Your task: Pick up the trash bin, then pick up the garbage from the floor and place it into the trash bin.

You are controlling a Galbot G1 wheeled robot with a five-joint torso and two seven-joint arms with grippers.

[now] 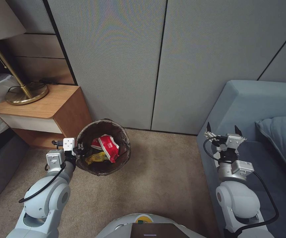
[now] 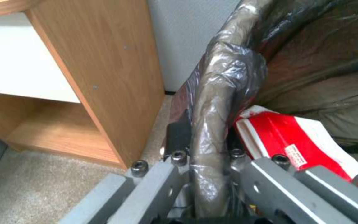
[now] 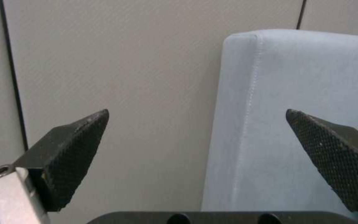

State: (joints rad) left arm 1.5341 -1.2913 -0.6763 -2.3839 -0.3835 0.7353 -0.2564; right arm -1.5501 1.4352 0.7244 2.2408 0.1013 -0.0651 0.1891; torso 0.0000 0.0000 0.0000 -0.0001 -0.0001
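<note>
The trash bin (image 1: 116, 132), round with a dark brown bag folded over its rim, sits beside the wooden nightstand. My left gripper (image 1: 80, 149) is shut on the bin's bagged rim (image 2: 218, 102), one finger outside and one inside the wall. Inside the bin lie garbage pieces: a red and white wrapper (image 1: 108, 146) (image 2: 295, 140) and a yellow wrapper (image 1: 96, 157). My right gripper (image 1: 223, 129) hangs open over the sofa arm, nothing between its fingertips (image 3: 73, 146), facing the wall.
A wooden nightstand (image 1: 47, 109) (image 2: 104, 77) with a brass lamp base (image 1: 26, 94) stands close to the bin's left. A blue sofa (image 1: 259, 109) (image 3: 295, 102) with a cushion (image 1: 282, 138) fills the right. Beige carpet (image 1: 163, 172) lies between. Grey wall panels (image 1: 143, 59) stand behind.
</note>
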